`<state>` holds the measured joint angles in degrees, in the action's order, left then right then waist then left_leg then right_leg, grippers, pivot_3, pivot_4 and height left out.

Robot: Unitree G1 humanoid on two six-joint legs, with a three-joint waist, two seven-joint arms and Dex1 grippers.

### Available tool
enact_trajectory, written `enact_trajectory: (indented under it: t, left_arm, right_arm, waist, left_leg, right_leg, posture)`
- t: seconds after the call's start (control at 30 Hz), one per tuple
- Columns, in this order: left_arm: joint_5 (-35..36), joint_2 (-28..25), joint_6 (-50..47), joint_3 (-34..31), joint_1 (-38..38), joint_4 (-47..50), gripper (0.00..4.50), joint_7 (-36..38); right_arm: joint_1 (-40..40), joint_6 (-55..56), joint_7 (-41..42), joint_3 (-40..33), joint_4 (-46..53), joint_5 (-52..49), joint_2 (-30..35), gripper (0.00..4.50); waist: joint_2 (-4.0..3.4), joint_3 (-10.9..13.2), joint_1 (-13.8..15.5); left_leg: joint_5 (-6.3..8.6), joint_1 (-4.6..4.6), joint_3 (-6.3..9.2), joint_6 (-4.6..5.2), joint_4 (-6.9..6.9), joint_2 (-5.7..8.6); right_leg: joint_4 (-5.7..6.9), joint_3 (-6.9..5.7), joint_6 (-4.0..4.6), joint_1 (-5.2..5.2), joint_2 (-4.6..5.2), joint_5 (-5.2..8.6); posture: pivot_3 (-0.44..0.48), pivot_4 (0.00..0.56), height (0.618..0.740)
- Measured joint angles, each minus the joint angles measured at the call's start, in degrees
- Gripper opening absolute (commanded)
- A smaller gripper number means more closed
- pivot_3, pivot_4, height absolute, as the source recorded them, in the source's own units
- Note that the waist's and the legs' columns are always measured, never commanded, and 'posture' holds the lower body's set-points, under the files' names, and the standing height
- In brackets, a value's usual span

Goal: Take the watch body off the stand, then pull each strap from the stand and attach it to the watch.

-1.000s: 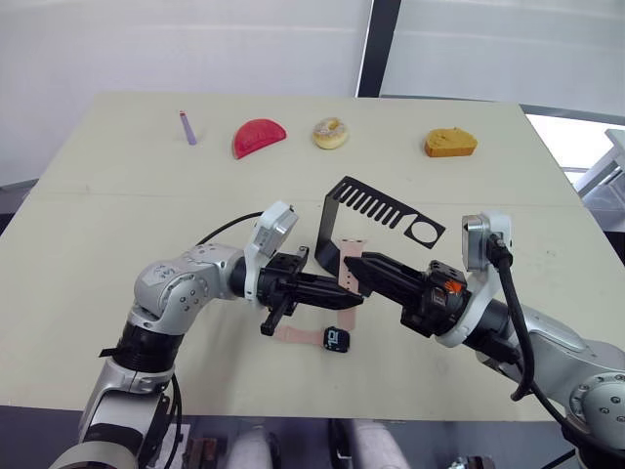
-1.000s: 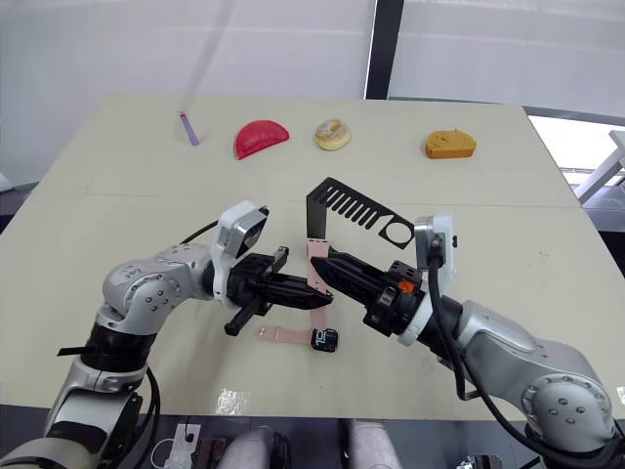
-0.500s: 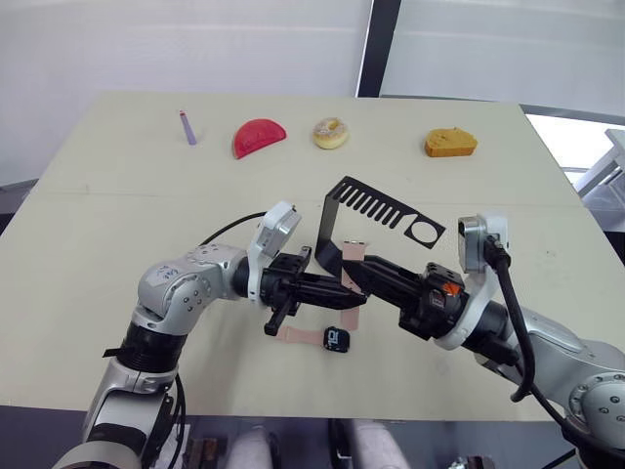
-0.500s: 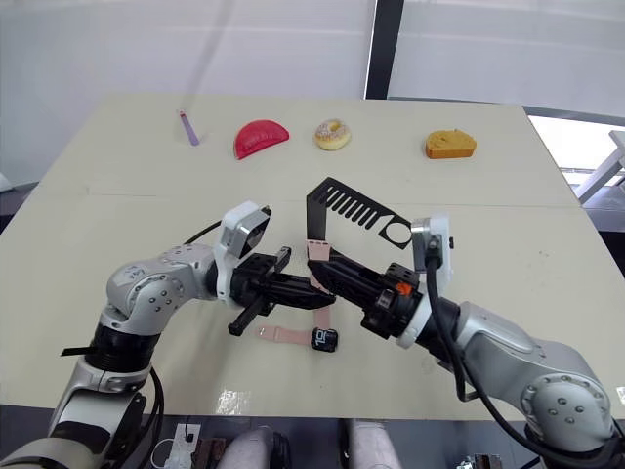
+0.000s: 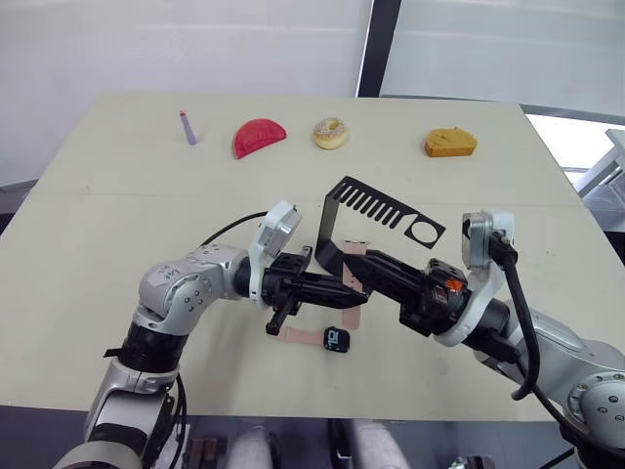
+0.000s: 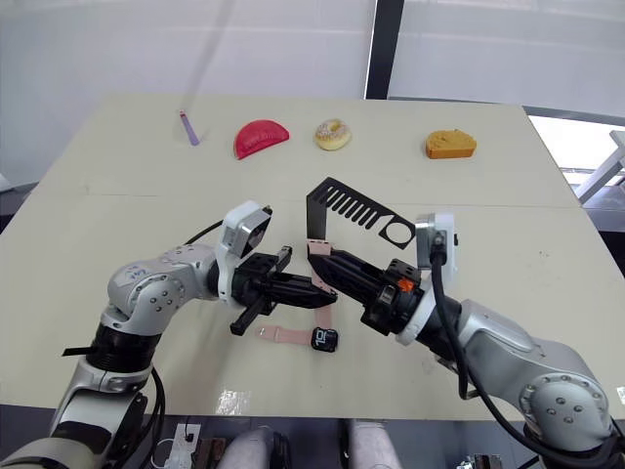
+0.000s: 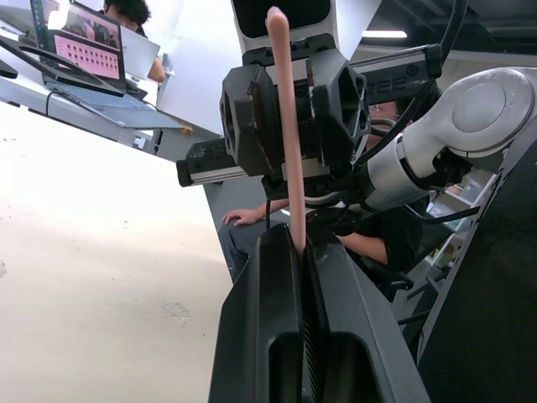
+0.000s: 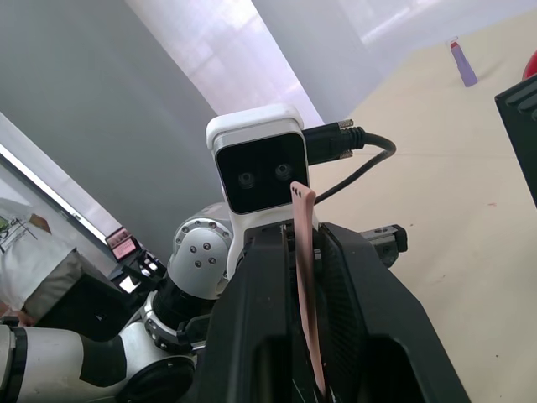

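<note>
Both of my grippers meet in front of the stand (image 5: 337, 220), fingertips nearly touching, and both have their black fingers closed on the same loose pink strap (image 5: 354, 283). My left gripper (image 5: 350, 296) pinches it near its lower end and my right gripper (image 5: 355, 266) pinches it higher up — each wrist view shows the thin pink band clamped edge-on between that gripper's fingers. The strap's long axis stands roughly upright, running from near the stand's base down toward me. The watch body (image 5: 337, 339) lies flat on the table (image 5: 117, 225) just below and in front of the fingertips, already off the stand, with the other pink strap (image 5: 298, 335) attached and trailing to my left. I judge the free side of the watch faces right, so the held strap must swing down and flatten, and the left gripper is nearer.
</note>
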<state>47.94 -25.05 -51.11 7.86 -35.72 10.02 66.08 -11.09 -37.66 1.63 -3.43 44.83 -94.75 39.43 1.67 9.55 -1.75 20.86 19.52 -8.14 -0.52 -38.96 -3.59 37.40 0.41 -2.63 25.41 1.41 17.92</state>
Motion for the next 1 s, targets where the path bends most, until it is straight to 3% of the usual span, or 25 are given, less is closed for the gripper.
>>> enact_trajectory:
  t: [0.97, 1.0]
  left_arm:
    - [-0.06, 0.29, 0.46, 0.0, -0.04, 0.0, 0.0, -0.23]
    - [-0.06, 0.29, 0.46, 0.0, -0.04, 0.0, 0.0, -0.24]
  right_arm:
    - [-0.66, 0.48, 0.0, 0.0, 0.0, -0.08, 0.0, 0.67]
    - [-0.65, 0.48, 0.0, 0.0, 0.0, -0.09, 0.0, 0.4]
  waist:
    - [0.0, 0.0, 0.01]
    - [0.0, 0.0, 0.01]
  left_leg:
    - [0.0, 0.02, 0.02, 0.0, 0.0, 0.0]
    - [0.0, 0.02, 0.02, 0.0, 0.0, 0.0]
  right_leg:
    - [-0.01, -0.01, 0.0, 0.0, 0.0, 0.0]
    - [-0.01, -0.01, 0.0, 0.0, 0.0, 0.0]
  posture:
    - [0.0, 0.15, 0.737]
    - [0.0, 0.15, 0.737]
